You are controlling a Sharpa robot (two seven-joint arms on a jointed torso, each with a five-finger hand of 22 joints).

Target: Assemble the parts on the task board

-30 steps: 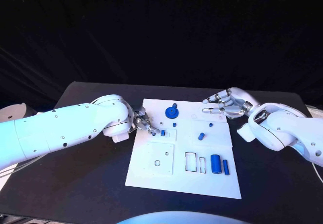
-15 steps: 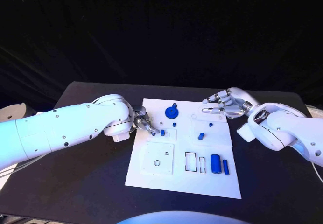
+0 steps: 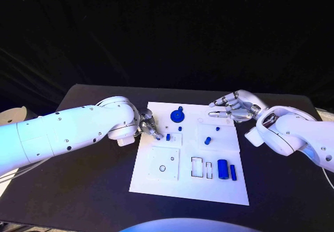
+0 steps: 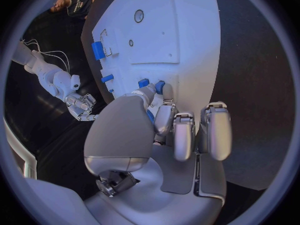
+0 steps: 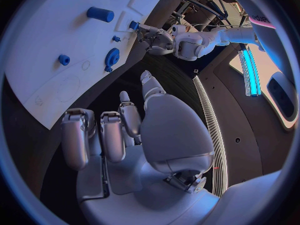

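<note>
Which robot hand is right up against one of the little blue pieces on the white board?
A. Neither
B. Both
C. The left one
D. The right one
C. The left robot hand has its fingertips at a small blue part on the task board, while the right robot hand hangs by the board's far right corner with spread fingers, holding nothing.
</note>
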